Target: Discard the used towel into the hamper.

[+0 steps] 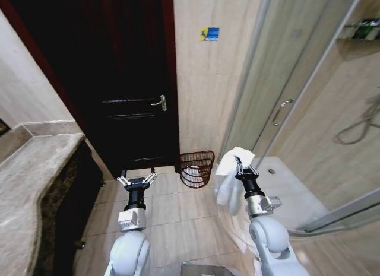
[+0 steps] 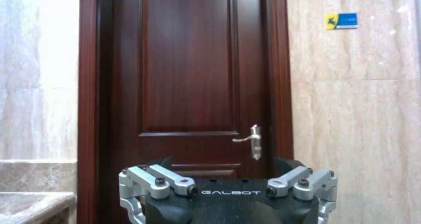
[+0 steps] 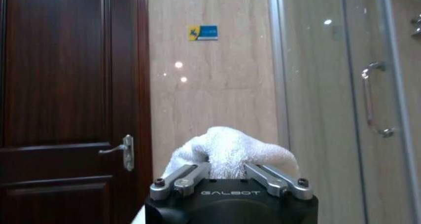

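**Holding the towel, hamper just ahead**

Standing in the bathroom here. The right gripper [image 1: 240,164] has its jaws clamped on a white towel [image 1: 228,180], which hangs down beside the arm above the tiled floor [image 1: 178,216]. The hamper [image 1: 196,168] sits on the floor against the far wall, between the dark wooden door [image 1: 119,80] and the glass shower enclosure [image 1: 297,86], a bit left of the towel. The left gripper [image 1: 136,180] hovers empty in front of the door, jaws spread apart.
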Available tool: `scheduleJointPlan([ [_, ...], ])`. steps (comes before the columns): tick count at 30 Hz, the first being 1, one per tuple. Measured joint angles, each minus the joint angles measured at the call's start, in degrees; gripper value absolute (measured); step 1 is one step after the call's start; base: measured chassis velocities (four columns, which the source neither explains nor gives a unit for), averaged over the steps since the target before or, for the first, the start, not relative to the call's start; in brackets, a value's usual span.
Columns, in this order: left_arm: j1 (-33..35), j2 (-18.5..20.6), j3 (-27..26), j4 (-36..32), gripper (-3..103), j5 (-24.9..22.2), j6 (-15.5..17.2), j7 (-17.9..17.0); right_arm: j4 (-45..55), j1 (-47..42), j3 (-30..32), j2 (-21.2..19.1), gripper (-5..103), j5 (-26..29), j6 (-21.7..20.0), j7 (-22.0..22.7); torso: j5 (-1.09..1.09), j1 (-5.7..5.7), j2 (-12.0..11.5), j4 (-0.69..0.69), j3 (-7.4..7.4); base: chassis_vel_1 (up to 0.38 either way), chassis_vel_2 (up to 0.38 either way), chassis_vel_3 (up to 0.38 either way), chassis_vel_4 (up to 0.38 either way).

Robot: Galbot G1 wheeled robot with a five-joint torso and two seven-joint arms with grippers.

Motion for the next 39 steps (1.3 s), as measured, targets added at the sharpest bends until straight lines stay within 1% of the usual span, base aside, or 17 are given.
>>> scheduleJointPlan([
  [4,-0.3,0.2,0.0,0.2,100,-0.1,0.0,0.0,-0.5,0.1,0.0,0.1,7,-0.1,0.4,-0.1,0.02,-0.01,0.0,-0.01,0.00,-0.025,0.016,0.031,-0.004],
  [5,-0.4,0.2,0.1,0.2,100,-0.2,0.0,0.0,-0.7,0.2,-0.2,0.3,7,-0.1,0.5,-0.1,0.02,-0.01,0.0,-0.04,0.00,-0.121,0.022,0.095,-0.005],
  [18,-0.4,0.5,-0.2,0.2,100,-0.5,-0.1,0.1,-1.1,0.6,-0.8,0.8,7,-1.2,0.7,-0.5,-0.01,0.01,0.0,-0.02,0.00,-0.092,0.063,0.078,-0.069],
  [32,-0.8,0.3,-0.1,0.6,100,-0.7,-0.2,0.2,-1.2,1.9,-1.4,0.8,7,-1.5,0.0,-0.7,0.01,0.01,0.0,-0.01,0.00,-0.088,0.095,0.085,-0.089],
  [36,-1.0,0.4,-0.1,0.9,100,-0.9,-0.2,0.2,-1.0,2.1,-1.7,0.9,7,-0.5,0.3,-0.3,0.03,0.02,0.0,-0.02,0.01,-0.101,0.104,0.106,-0.111],
  [37,-1.2,0.4,-0.2,1.3,100,-0.9,-0.2,0.2,0.3,2.7,-1.6,0.9,7,0.9,-0.5,0.1,0.02,0.05,0.0,-0.03,0.01,-0.077,0.072,0.061,-0.089],
  [39,-1.3,0.4,-0.2,1.7,100,-0.9,-0.2,0.2,1.2,3.2,-1.6,0.9,7,1.7,-1.2,0.6,0.02,0.05,0.0,-0.02,0.02,-0.077,0.072,0.042,-0.076],
])
